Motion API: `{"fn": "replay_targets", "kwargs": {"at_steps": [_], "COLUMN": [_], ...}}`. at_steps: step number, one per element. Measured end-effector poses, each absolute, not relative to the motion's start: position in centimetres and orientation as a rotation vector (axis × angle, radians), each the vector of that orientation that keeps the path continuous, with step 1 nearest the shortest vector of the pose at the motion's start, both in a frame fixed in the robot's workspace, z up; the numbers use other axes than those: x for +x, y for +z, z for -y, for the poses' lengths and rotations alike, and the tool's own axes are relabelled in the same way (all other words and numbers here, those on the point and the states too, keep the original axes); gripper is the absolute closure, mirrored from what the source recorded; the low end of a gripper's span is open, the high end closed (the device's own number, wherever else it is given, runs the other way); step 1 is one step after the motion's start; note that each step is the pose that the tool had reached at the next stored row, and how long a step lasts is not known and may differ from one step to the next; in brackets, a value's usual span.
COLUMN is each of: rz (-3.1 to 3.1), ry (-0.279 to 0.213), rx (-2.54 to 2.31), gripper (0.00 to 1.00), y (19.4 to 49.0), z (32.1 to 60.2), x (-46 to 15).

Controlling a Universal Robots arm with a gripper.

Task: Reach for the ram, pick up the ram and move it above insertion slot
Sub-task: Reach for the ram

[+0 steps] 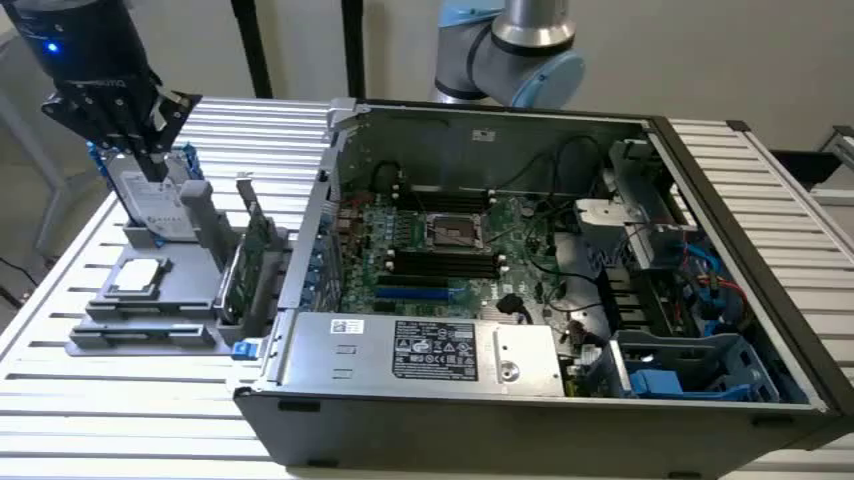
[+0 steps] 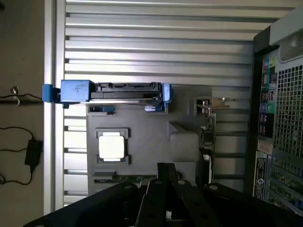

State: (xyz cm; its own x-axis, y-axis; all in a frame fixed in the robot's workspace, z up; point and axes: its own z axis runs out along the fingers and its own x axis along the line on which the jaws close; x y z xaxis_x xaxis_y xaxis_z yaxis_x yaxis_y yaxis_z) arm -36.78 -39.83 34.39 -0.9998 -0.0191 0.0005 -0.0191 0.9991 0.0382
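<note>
While the arm hangs over the parts holder, this moment reads as follows.

Gripper (image 1: 134,135): high over the tray's 12 o'clock end in the exterior view. It is closed, and it carries nothing visible.
Ram (image 1: 140,334): set on edge in a groove at the tray's 6 o'clock end, apart from the gripper. The wrist view shows it (image 2: 125,178) as a thin green strip just beside the gripper (image 2: 165,189). The groove probably keeps its top edge free for a pinch from above.
Tray (image 1: 200,262): at 9 o'clock of the case, keeping each part in a known spot.
Drive (image 1: 147,200): upright at 12 o'clock of the chip (image 1: 140,277).
Case (image 1: 534,400): laid open, so the memory slots (image 1: 441,263) face upward.
Stage: reach judged under way, ram not yet taken.
</note>
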Motion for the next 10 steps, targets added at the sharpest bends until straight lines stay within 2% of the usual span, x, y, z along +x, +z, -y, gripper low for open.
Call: {"fn": "replay_targets", "kwargs": {"at_steps": [10], "rz": [3.140], "ry": [-0.060], "rx": [0.030], "gripper": [0.89], "y": [34.38], "z": [39.83], "x": [-36.78]}}
